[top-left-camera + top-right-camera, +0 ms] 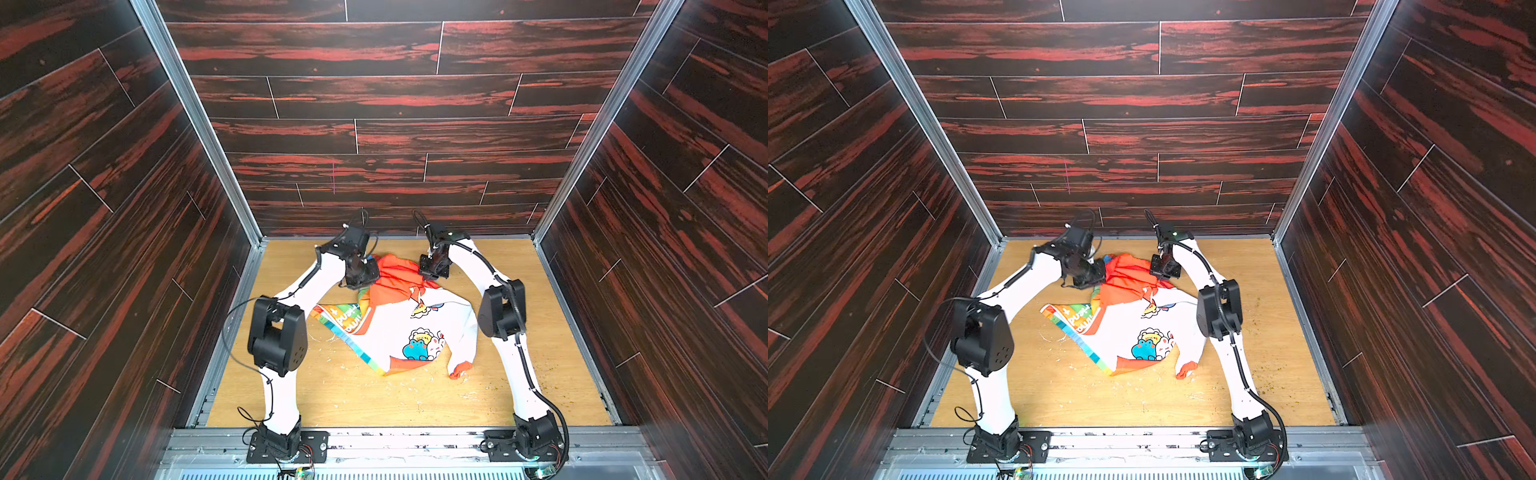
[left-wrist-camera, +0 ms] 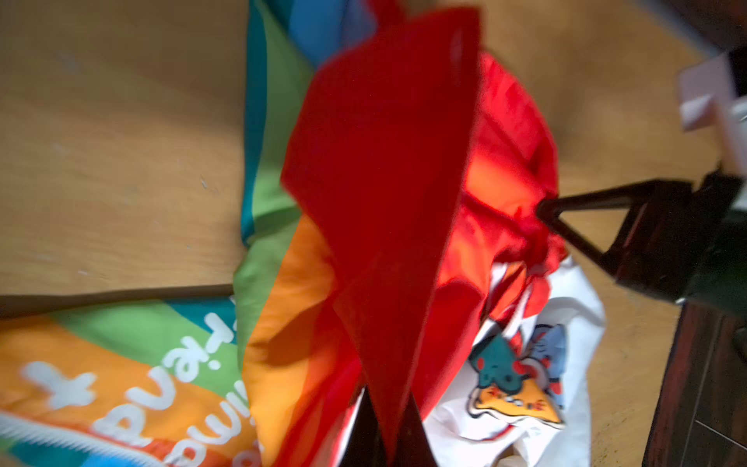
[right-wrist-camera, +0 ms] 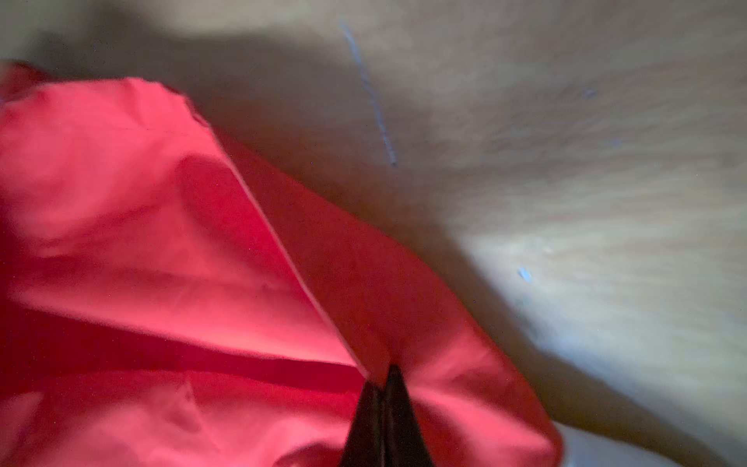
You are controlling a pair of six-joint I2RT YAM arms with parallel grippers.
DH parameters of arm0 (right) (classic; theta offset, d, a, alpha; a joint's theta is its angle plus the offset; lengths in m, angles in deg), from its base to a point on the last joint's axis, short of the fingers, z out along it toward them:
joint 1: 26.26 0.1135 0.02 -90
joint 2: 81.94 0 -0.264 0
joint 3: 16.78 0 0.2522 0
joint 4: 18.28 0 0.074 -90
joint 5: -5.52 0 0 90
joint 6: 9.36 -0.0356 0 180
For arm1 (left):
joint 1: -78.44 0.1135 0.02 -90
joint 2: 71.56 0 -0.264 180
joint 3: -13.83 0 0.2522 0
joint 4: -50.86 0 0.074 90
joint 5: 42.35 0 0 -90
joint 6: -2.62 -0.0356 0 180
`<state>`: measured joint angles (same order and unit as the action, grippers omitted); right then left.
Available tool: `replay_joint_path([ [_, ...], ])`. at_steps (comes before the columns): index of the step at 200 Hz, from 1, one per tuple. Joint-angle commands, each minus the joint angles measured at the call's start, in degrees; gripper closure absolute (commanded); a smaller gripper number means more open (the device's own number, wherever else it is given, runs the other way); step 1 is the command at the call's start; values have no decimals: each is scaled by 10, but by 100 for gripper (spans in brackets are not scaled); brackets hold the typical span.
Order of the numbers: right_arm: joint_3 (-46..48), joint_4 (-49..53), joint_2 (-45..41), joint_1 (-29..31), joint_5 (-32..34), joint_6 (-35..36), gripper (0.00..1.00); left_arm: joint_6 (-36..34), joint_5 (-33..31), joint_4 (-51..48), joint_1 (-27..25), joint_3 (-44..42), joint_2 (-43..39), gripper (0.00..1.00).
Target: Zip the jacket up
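1. On the desk (image 1: 332, 395), in both top views: find the jacket (image 1: 415, 328) (image 1: 1129, 332) crumpled in the middle, with the white body toward the front and the orange hood (image 1: 390, 274) (image 1: 1129, 270) at the back. See both arms bent down onto the hood, left jaws at one side, right jaws at the other. See a rainbow panel (image 1: 345, 320) flopped out sideways. No closed zip to spot.
2. Close up from the left wrist: see the left jaws shut tight on a fold of hood (image 2: 388, 202), lifted off the desk. See the right jaws pinching hood cloth too. Spot a white toothed edge (image 2: 48, 430), maybe the zip, lying alone.
3. Close up from the right wrist: see the right jaws closed on the hood's edge (image 3: 307, 291). Blurry desk (image 3: 566, 161) behind.
4. Best guess: only grabbing done. Left to do: spread flat, join the front edges, pull the zip up.
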<state>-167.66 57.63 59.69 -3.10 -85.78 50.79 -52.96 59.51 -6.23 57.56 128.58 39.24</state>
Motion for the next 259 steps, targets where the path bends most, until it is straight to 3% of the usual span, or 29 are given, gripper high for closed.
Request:
replay_joint_path([
  [1,6,0,-136,1,-3,12,100,-21,-47,-36,3,58,-72,100],
  [69,12,6,-311,4,-31,39,100,-26,-120,-21,-9,147,-176,100],
  [162,11,-26,-488,5,-178,49,100,-97,-314,-6,-179,282,-233,100],
  [203,15,2,-524,6,-201,42,100,-115,-395,8,-254,270,-262,100],
  [259,83,31,-591,9,-158,7,100,-102,-527,35,-358,172,-331,100],
])
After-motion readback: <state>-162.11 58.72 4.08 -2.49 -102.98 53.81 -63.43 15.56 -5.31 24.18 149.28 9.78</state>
